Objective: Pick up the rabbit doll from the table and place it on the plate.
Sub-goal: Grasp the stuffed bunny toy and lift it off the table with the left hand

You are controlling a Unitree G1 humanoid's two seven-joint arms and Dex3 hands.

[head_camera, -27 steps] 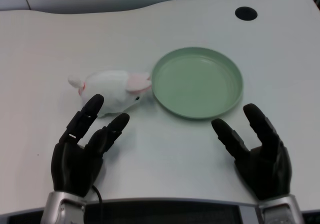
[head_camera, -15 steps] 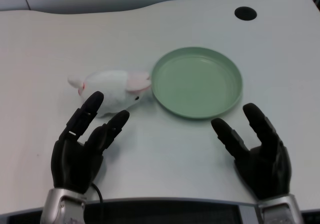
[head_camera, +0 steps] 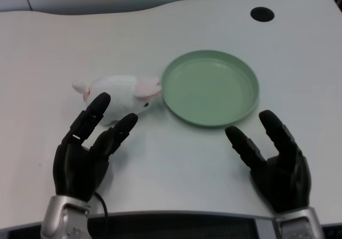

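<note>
A white rabbit doll (head_camera: 118,94) with pink ears lies on its side on the white table, its head touching the left rim of the plate. The green plate (head_camera: 181,112) sits just right of it and holds nothing. My left hand (head_camera: 88,149) is at the near left, open with its fingers spread, holding nothing. Its fingertips (head_camera: 100,101) reach the near side of the doll and cover a little of it; whether they touch it I cannot tell.
My right hand (head_camera: 275,161) is held open in the air at the near right, just in front of the plate. A round black hole (head_camera: 262,14) is in the table at the far right. The table's near edge runs under both wrists.
My left hand has crept slightly forward and up toward the doll. The doll, the plate and the right hand have stayed where they were.
</note>
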